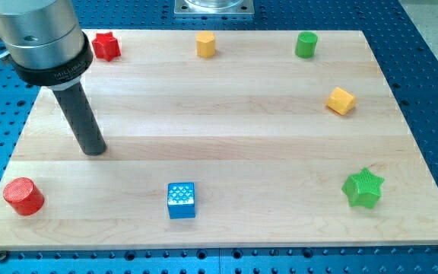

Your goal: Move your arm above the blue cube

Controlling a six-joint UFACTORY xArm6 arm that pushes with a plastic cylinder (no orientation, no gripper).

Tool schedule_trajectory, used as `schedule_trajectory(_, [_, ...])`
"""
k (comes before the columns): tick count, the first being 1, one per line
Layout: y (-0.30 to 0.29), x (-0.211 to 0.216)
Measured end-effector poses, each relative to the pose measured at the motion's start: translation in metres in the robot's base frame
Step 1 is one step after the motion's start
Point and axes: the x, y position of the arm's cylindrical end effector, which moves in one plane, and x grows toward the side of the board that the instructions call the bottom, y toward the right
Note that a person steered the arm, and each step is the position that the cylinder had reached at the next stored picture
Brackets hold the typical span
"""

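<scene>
Resting on the wooden desk (pixel 226 114), my tip (pixel 94 149) stands in the view's left half, at the lower end of a dark rod (pixel 80 114) hanging from a grey cylindrical arm body (pixel 40 34). The arm carries no hand; the rod holds nothing and touches no block. The blue cube (pixel 182 200) lies near the view's bottom edge, left of centre, down and to the view's right of my tip and well apart from it. A red cylinder (pixel 23 195) sits at the bottom left corner, below my tip. A red star (pixel 106 46) lies at the top left, just beside the arm body. Along the top edge stand a yellow block (pixel 206 44), shape unclear, and a green cylinder (pixel 306 44). A yellow cube (pixel 341 100) sits at the view's right, tilted. A green star (pixel 363 188) lies at the bottom right.
</scene>
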Motion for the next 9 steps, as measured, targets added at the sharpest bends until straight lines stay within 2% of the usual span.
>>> schedule_trajectory(5, [-0.006,0.002])
schedule_trajectory(6, [-0.026,0.021])
schedule_trajectory(7, [-0.036,0.064])
schedule_trajectory(8, [0.012,-0.008])
schedule_trajectory(9, [0.106,-0.027])
